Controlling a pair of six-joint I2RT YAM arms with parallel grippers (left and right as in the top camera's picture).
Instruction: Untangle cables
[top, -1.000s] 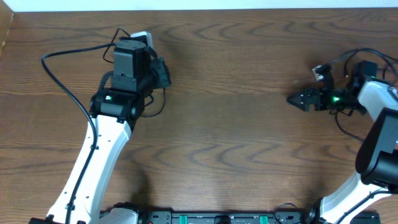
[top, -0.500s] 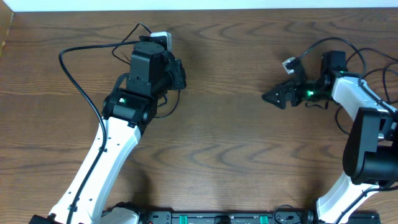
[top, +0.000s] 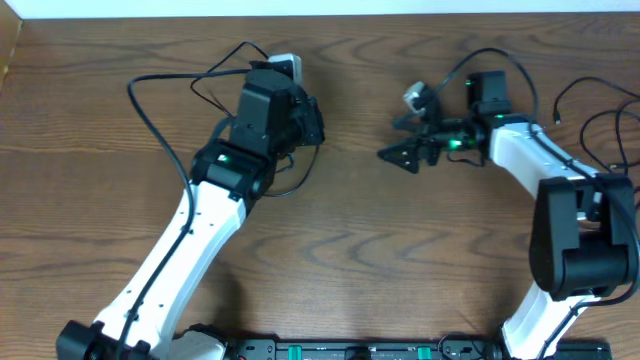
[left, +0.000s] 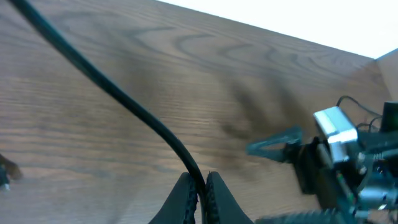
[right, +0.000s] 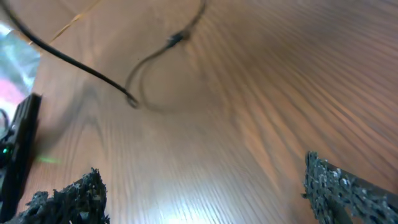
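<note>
Black cable (left: 124, 106) sits pinched in the closed left tool (left: 198, 182), its far end cut off. Right tool (right: 205, 196) gapes wide; ahead of it a blurred thin cord (right: 144, 87) hangs above the counter (right: 273, 93).

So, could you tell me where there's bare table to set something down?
The table is bare in the front middle, between the left arm and right arm, and left of the left arm. It is crowded round the left gripper, shut on a black cable, and at the right edge, where thin cables lie.
</note>
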